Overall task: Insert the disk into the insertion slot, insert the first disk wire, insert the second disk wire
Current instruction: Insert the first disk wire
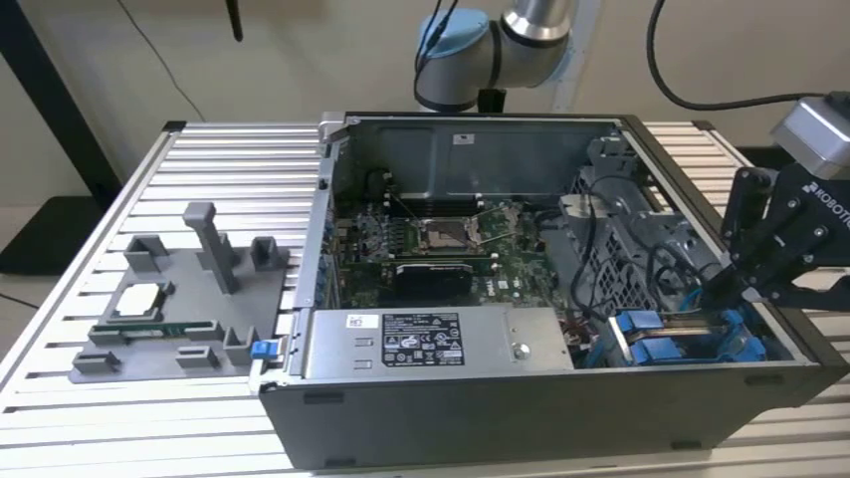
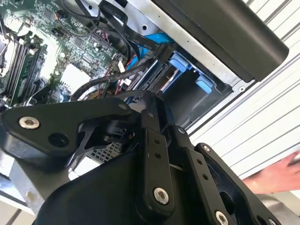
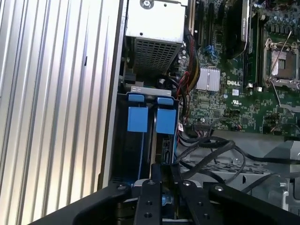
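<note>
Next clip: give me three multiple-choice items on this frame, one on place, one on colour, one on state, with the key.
1. The computer case is: A) open, showing its inside B) closed C) covered by a cloth
2. Where is the tool? A) above the power supply B) at the case's corner on the exterior view's right C) over the grey fixture plate
3. Colour of the drive-bay tabs? A) red B) yellow C) blue
Key: 1 A, the motherboard lies exposed; 2 B, it hangs inside that corner; 3 C, both tabs show blue.
</note>
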### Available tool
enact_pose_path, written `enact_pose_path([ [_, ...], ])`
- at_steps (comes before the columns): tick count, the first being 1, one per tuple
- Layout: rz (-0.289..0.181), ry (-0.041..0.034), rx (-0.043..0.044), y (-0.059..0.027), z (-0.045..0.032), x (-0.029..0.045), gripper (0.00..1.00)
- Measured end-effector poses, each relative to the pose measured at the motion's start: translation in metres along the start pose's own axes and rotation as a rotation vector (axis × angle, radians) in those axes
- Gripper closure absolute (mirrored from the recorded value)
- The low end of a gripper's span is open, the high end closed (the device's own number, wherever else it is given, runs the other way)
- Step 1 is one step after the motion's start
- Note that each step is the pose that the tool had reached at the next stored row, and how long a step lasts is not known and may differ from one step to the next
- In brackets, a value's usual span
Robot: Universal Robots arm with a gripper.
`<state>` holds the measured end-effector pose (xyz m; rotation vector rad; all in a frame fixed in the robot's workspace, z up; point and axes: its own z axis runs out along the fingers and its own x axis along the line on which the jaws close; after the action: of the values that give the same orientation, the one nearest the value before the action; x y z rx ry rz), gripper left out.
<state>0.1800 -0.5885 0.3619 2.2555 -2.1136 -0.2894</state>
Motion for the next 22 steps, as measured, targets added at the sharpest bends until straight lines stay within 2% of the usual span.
enact_pose_path([
  [4,-0.001,0.0007,0.0102,-0.0009,0.0046,0.0005,1.00],
  [10,-0.005,0.0029,0.0422,-0.0017,0.0106,0.0011,1.00],
  [12,-0.006,0.0030,0.0491,-0.0016,0.0119,0.0004,1.00],
  [17,-0.006,0.0038,0.0594,0.0015,0.0140,-0.0033,1.00],
  [22,-0.002,0.0037,0.0640,0.0012,0.0184,-0.0033,1.00],
])
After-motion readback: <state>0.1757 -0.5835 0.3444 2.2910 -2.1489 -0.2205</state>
